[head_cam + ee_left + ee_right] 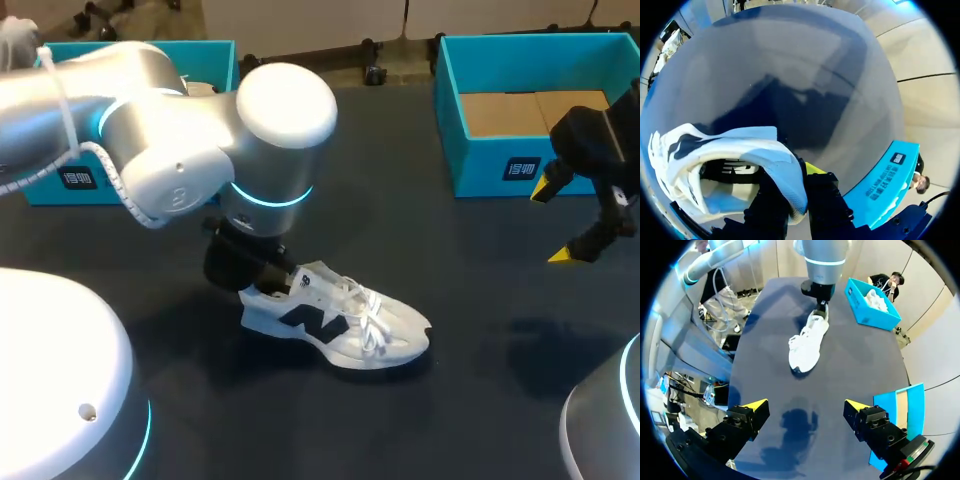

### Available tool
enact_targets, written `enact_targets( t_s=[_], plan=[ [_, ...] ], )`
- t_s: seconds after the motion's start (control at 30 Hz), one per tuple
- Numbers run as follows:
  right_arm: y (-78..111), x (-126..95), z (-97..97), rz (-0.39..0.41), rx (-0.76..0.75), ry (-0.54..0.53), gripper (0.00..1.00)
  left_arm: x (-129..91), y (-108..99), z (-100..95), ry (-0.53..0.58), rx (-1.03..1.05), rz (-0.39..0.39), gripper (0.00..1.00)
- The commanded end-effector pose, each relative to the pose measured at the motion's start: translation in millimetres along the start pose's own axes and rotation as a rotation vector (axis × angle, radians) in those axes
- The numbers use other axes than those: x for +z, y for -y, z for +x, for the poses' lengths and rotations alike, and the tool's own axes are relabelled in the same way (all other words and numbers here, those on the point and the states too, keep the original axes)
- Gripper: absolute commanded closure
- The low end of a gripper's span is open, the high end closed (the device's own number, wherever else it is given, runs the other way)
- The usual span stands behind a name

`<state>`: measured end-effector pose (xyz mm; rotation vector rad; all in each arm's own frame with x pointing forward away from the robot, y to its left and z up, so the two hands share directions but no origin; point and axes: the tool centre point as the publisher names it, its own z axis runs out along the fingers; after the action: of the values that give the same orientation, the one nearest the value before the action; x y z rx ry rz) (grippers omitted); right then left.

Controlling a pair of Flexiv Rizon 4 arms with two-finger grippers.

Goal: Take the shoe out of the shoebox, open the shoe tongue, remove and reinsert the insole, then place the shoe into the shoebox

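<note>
The white sneaker [340, 320] lies out on the table's middle, heel collar clamped by the left gripper [799, 187], while the right gripper [557, 220] hangs with fingers apart near the far-right shoebox [500, 165]; tongue, insole and reboxing seemingly remain.

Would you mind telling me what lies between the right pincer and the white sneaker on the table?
Nothing: only bare dark tabletop separates the open right pincer from the white lace-up sneaker, as the right wrist view shows.
</note>
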<state>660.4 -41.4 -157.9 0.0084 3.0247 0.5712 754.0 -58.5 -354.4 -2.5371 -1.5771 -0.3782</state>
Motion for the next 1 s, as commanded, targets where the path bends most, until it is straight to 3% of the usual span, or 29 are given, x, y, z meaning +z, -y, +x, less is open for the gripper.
enact_targets(
  t_s=[0.03, 0.4, 0.43, 0.53, 0.57, 0.67, 0.73, 0.8, 1.0],
  plan=[
    [-1.2, 0.8, -2.5, 0.003, 0.000, -0.005, 0.00, 13.2, -11.0, -8.4, -0.004, 0.016, 0.016, 1.00],
    [-1.2, 0.8, -2.5, 0.003, 0.000, -0.005, 0.00, 34.7, -15.5, -16.2, -0.015, 0.031, 0.021, 1.00],
    [-1.2, 0.8, -2.5, 0.003, 0.000, -0.005, 0.00, 36.5, -15.5, -16.2, -0.014, 0.031, 0.026, 0.89],
    [-1.2, 0.8, -2.5, 0.003, 0.000, -0.005, 0.00, 36.6, -14.1, -15.8, -0.014, 0.032, 0.028, 0.79],
    [-1.2, 0.8, -2.5, 0.003, 0.000, -0.005, 0.00, 35.0, -13.0, -15.2, -0.013, 0.032, 0.027, 0.65],
    [-1.2, 0.8, -2.5, 0.003, 0.000, -0.005, 0.00, 29.2, -11.1, -12.9, -0.005, 0.025, 0.024, 0.45],
    [-1.2, 0.8, -2.5, 0.003, 0.000, -0.005, 0.00, 22.4, -8.2, -10.7, 0.006, 0.020, 0.021, 0.20],
    [-1.2, 0.8, -2.5, 0.003, 0.000, -0.005, 0.00, 17.7, -6.9, -9.4, 0.014, 0.014, 0.018, 0.02],
    [-1.2, 0.8, -2.5, 0.003, 0.000, -0.005, 0.00, 0.0, -5.4, -4.0, 0.059, -0.050, 0.029, 0.00]
  ],
)
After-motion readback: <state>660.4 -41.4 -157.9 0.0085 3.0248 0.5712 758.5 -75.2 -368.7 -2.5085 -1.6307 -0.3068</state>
